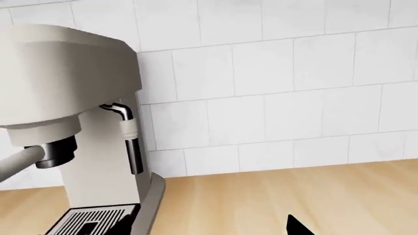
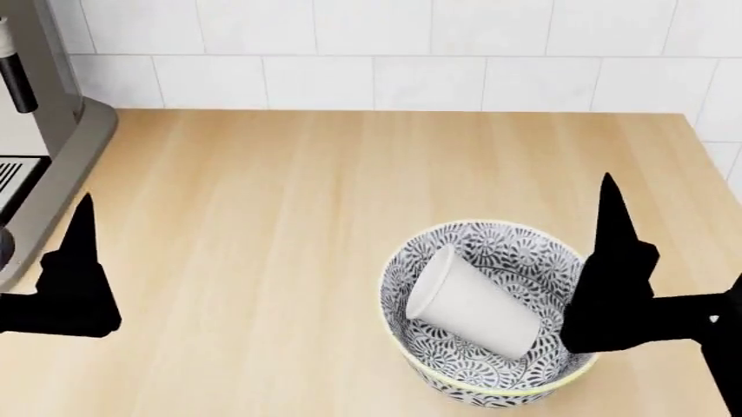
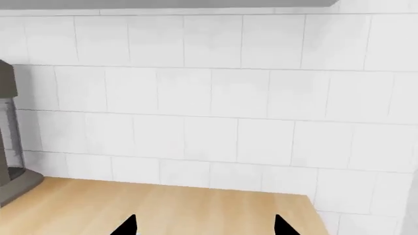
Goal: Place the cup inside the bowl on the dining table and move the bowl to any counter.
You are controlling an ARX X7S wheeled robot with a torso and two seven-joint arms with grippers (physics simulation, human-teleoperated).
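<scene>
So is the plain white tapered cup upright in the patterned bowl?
No, tipped: the white cup lies on its side inside the leaf-patterned bowl.

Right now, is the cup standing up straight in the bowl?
No, the cup lies tipped on its side inside the bowl.

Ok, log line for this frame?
plain white cup tipped in patterned bowl | bowl on tan wood counter | right gripper open

Espresso machine [image 1: 72, 127] stands on the counter [image 1: 274, 200] against tiles [image 1: 281, 83]
</scene>
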